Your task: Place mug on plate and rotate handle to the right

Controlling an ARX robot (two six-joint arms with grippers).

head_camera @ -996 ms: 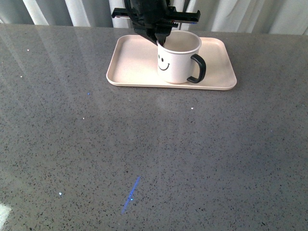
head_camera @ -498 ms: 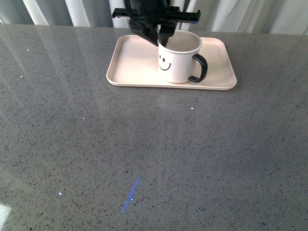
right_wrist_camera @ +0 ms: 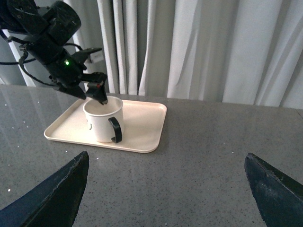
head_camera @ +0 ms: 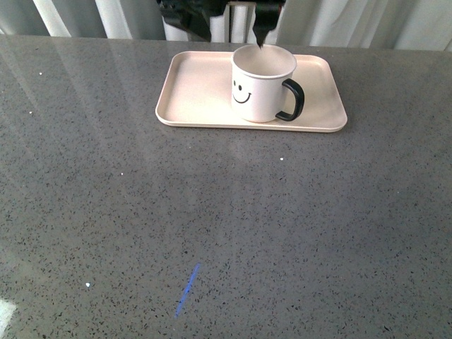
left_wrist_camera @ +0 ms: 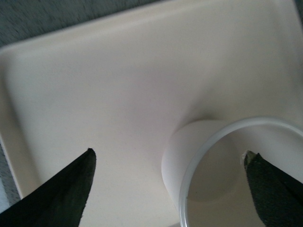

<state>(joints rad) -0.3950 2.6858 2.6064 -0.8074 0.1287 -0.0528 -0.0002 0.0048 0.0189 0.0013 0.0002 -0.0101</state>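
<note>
Grey speckled table (head_camera: 212,226), curtains (right_wrist_camera: 189,47) behind; mug (head_camera: 261,88) on plate (head_camera: 198,92); left gripper (left_wrist_camera: 168,155) spread above it, right gripper (right_wrist_camera: 165,155) spread.

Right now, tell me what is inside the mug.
The mug looks empty: bare pale wall and floor. One of the left gripper's open jaws covers part of the floor.

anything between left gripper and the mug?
Nothing visible. The left gripper hangs open right above the mug, one finger over its mouth, only air between. The mug stands on the plate, handle pointing right.
</note>
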